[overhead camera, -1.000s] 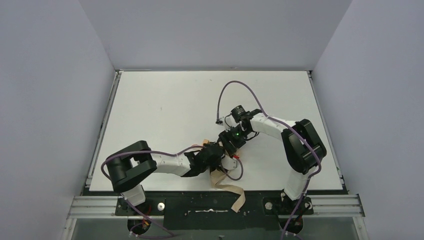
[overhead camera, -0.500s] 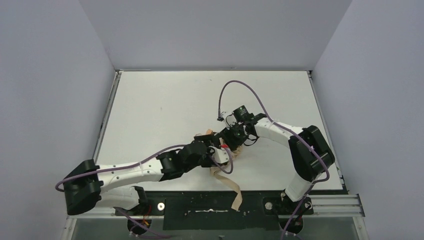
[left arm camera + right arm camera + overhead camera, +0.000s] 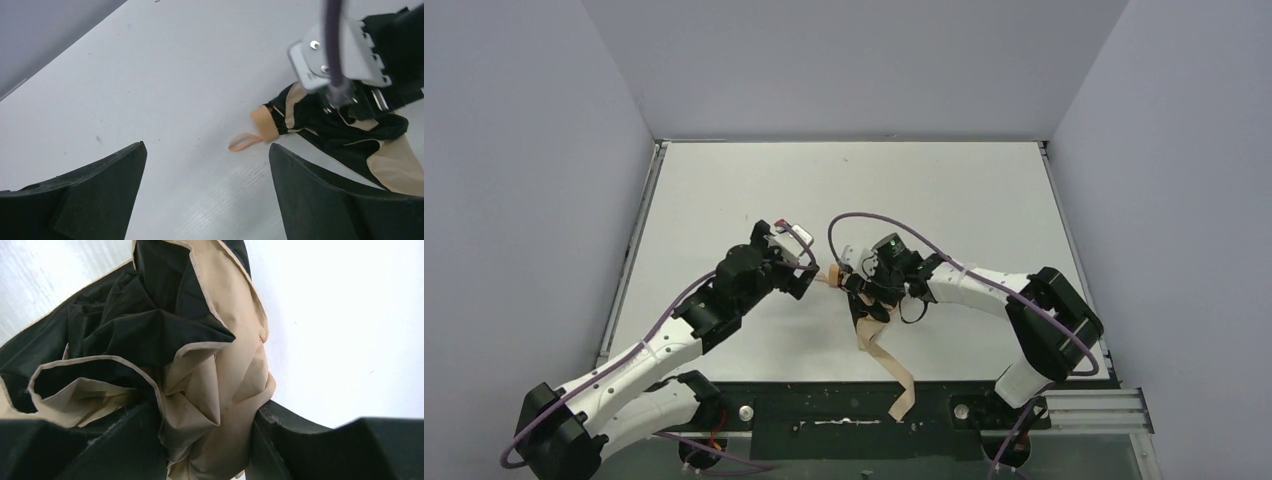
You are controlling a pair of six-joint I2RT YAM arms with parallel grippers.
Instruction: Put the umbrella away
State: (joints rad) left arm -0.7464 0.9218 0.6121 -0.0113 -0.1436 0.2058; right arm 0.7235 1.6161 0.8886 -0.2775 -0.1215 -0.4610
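Right end effector pinches bunched canopy of the umbrella; left end effector gapes empty at its 9 o'clock; slack fabric trailing toward 6 o'clock may slip or snag.

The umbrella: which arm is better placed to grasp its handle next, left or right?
Left, probably. The left gripper is open and empty, and it faces the tan handle of the umbrella across bare table. The right gripper is shut on the bunched fabric, so it is occupied.
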